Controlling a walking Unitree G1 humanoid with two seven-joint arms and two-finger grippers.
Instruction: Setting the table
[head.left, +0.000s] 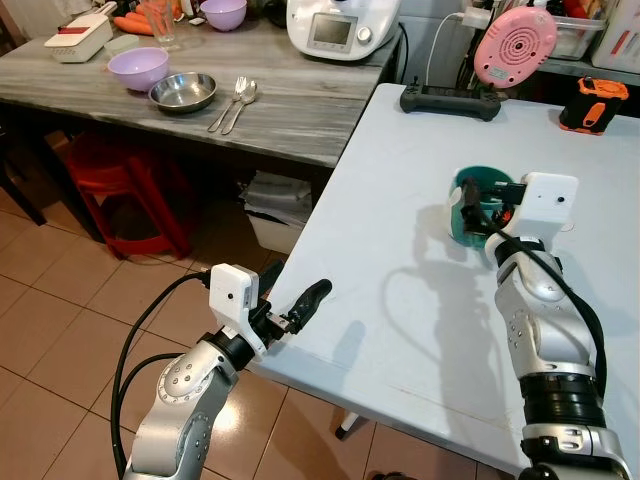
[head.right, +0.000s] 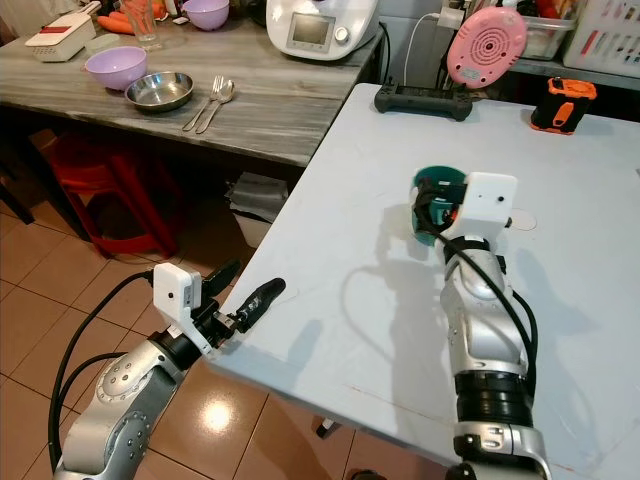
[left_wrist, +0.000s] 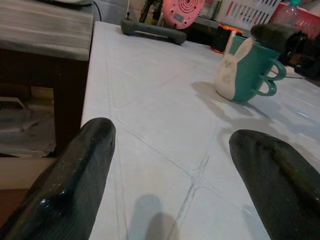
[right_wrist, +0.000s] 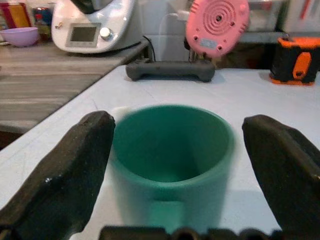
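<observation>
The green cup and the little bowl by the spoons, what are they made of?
The green cup looks like glazed ceramic: smooth, soft sheen, thick rim, though plastic is possible. The little bowl looks like polished steel: silvery and mirror-bright, like the spoons beside it.

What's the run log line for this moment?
right gripper: open, straddling teal ceramic mug | left gripper: open, at white table edge

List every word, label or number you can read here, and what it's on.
None can be read.
Kitchen machine: its display shows nothing legible.
Pink device: a small label, too blurred to read.
Teal mug: a white rabbit picture, no text.
</observation>
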